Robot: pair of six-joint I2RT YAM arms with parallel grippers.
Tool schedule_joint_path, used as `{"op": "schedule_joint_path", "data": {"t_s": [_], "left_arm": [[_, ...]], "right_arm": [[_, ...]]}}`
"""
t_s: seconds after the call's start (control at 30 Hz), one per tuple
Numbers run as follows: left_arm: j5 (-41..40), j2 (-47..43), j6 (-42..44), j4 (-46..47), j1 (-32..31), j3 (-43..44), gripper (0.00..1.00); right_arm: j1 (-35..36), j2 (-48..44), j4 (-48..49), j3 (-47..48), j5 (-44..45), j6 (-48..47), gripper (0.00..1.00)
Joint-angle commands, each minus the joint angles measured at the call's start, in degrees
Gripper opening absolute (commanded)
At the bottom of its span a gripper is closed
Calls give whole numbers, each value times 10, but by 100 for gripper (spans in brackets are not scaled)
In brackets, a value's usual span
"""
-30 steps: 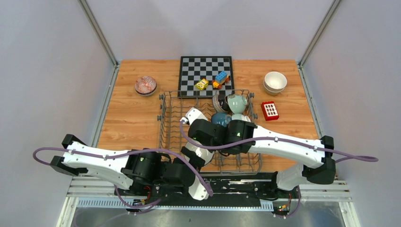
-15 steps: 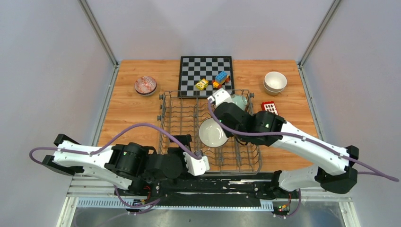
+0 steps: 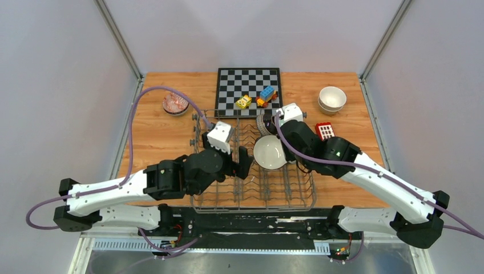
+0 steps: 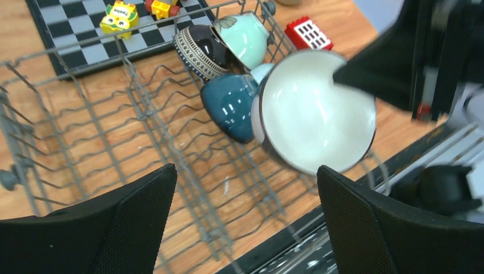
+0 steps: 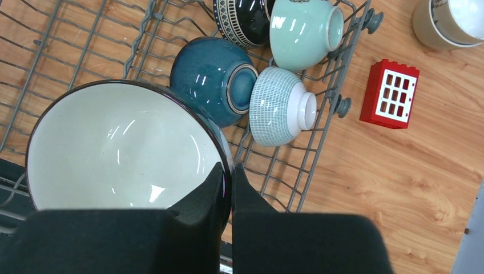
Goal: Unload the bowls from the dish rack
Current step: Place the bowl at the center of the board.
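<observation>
A cream-lined bowl (image 5: 122, 148) is pinched at its dark rim by the right gripper (image 5: 227, 171) over the dish rack (image 5: 342, 105). A dark teal bowl (image 5: 211, 77), a blue-gridded bowl (image 5: 279, 105), a mint bowl (image 5: 302, 28) and a dark patterned bowl (image 5: 245, 20) are tipped in the rack. A red block (image 5: 390, 94) is seen just beside it.
</observation>
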Motion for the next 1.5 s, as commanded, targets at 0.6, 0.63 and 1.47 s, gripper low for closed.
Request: {"op": "schedule_joint_path", "data": {"t_s": [0.6,0.63,1.47], "left_arm": [[-43,214,-391,-279,93,207,63],[-42,219,-390,-278,94,209,60],[-15,260,-381,-259,101,208,9]], "right_arm": [[-5,32,22,17,3,124,0],[-5,33,21,20,3,125,0],[-3,40,19,24,-4,151,0]]}}
